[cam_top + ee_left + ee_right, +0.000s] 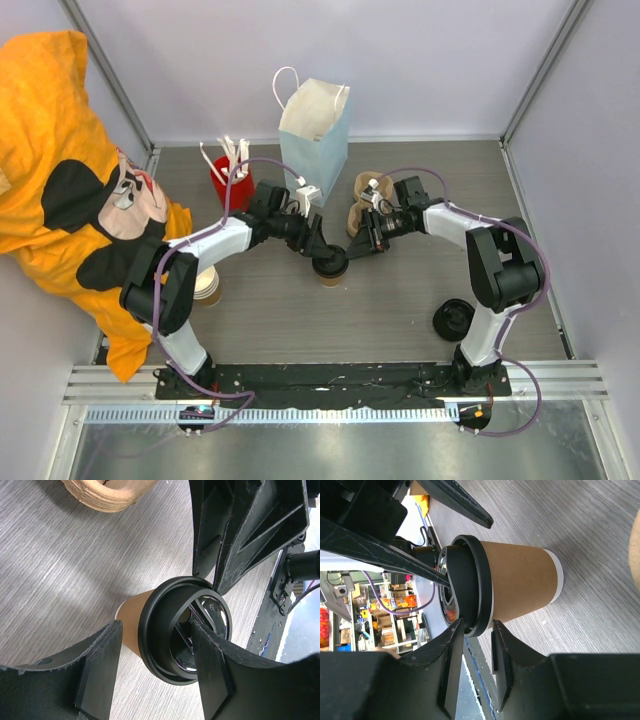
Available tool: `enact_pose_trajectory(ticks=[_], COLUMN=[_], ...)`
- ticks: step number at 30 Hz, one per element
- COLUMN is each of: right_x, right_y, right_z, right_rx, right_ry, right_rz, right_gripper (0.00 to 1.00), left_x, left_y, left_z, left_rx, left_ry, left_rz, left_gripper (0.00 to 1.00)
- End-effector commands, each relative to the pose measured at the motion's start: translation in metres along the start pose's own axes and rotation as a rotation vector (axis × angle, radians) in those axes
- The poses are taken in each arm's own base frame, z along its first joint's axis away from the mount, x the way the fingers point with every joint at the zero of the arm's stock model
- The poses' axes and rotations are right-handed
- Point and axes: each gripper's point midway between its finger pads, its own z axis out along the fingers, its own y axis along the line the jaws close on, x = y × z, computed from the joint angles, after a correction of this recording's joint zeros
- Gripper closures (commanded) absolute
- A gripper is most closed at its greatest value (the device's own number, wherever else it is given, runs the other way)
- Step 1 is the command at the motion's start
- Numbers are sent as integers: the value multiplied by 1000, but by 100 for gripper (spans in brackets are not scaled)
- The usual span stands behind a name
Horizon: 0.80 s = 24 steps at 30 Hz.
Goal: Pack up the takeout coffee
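The grey table (pixel 400 300) carries everything. An orange printed cloth (pixel 50 110) hangs over its left edge. At the back stands the pale blue paper bag (pixel 315 140), upright with its mouth open. In front of it, near the table's middle, the takeout coffee (pixel 330 268) stands upright between the two arms (well outside the bag).

The left gripper (pixel 157 627) is spread wide about the cup top, one finger lying across the black lid (pixel 472 570), the other just off the brown wall. The right gripper (pixel 477 623) has its jaws drawn narrow, their tips either side of the lid's rim; whether they pinch it I cannot tell.

Nearby are a cardboard carrier (pixel 366 190), a red cup (pixel 228 185), stacked paper cups (pixel 207 285) and loose black lids (pixel 455 320).
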Motion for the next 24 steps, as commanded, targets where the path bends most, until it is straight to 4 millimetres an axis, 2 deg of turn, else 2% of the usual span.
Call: enact_pose_trajectory(ticks=[1,13,20,24], right_x=[-20,-14,-8,-5], right_y=[12,-5,-9,-12], right_z=[-3,5,8,9], right_rx=[-28,-24,-42,-46], right_ry=[-33,-7,5,3], right_rz=[-54,-11,13,31], right_gripper=[66,74,89,94], left_x=[38,37,38,39], left_y=[13,10,10,13], left_z=[7,6,7,6], left_rx=[-49,-33,-37,-50], left_ry=[115,114,116,119], left_rz=[-28,-34,-33,-35], left_gripper=[39,39,39,39])
